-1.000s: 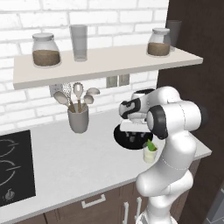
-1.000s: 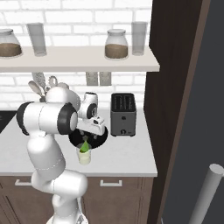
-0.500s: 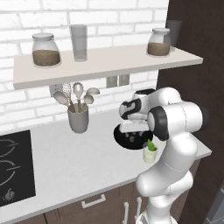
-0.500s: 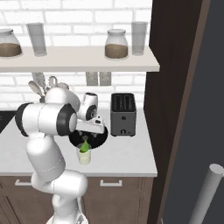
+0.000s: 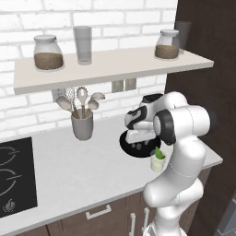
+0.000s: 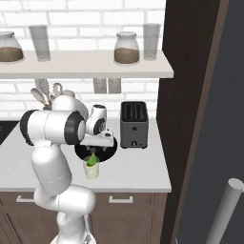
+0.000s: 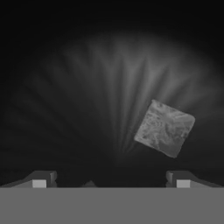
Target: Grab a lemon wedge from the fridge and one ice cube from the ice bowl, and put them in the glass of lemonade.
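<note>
My gripper (image 7: 110, 179) is open and points down into the glossy black ice bowl (image 7: 65, 87). One ice cube (image 7: 165, 127) lies on the bowl's floor ahead of the right fingertip, apart from both fingers. From the base, the gripper (image 5: 138, 146) (image 6: 94, 149) hangs low over the ice bowl (image 5: 126, 146) (image 6: 108, 151) on the white counter. Just in front of the bowl stands the glass of lemonade (image 5: 157, 163) (image 6: 91, 170), with the green lemon wedge (image 5: 159, 153) (image 6: 91, 159) sticking out of its top. A grey fridge door (image 6: 233, 95) with a pale bar handle (image 6: 224, 209) stands at the right.
A toaster (image 6: 133, 125) sits right of the bowl, and a grey utensil holder (image 5: 82, 125) stands by the brick wall. The black cooktop (image 5: 14, 175) lies far left. Above, a shelf (image 5: 110, 67) carries jars and tall grey glasses. A dark panel (image 6: 186, 95) ends the counter.
</note>
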### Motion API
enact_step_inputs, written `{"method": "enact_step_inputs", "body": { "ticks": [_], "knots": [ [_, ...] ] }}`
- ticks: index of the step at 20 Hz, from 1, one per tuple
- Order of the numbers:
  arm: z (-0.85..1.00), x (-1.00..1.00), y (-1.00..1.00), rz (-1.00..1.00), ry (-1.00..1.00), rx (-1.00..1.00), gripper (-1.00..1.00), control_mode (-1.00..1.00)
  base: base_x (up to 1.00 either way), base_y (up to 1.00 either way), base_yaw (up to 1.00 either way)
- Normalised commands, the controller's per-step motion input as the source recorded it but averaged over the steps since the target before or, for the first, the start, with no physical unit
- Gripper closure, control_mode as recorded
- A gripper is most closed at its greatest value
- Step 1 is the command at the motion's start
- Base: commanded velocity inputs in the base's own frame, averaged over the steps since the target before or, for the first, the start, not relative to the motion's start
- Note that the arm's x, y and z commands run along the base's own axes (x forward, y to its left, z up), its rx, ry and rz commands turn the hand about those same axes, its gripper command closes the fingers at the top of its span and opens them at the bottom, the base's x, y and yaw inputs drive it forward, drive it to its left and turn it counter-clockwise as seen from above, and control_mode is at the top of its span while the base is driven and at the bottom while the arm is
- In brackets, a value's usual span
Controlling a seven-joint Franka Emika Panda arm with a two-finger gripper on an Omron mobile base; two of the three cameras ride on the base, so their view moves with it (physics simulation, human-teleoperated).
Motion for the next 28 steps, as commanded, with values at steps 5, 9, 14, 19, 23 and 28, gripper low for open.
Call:
{"method": "enact_step_inputs", "body": {
  "ticks": [5,9,14,19,23,28],
  "knots": [
    [0.00,-0.11,0.00,0.06,-0.06,0.00,-1.00,-1.00,0.00,0.00,0.00],
    [0.00,-0.11,0.00,0.03,-0.09,0.00,-1.00,-1.00,0.00,0.00,0.00],
    [0.00,-0.12,0.00,0.01,-0.07,0.00,-1.00,-1.00,0.00,0.00,0.00],
    [0.00,-0.09,0.00,0.01,-0.08,0.00,-1.00,-1.00,0.00,0.00,0.00],
    [0.00,0.00,0.00,0.00,-0.08,0.00,-1.00,-1.00,0.00,0.00,0.00],
    [0.00,0.00,0.00,0.00,-0.05,0.00,-1.00,-1.00,0.00,0.00,0.00]
  ]
}}
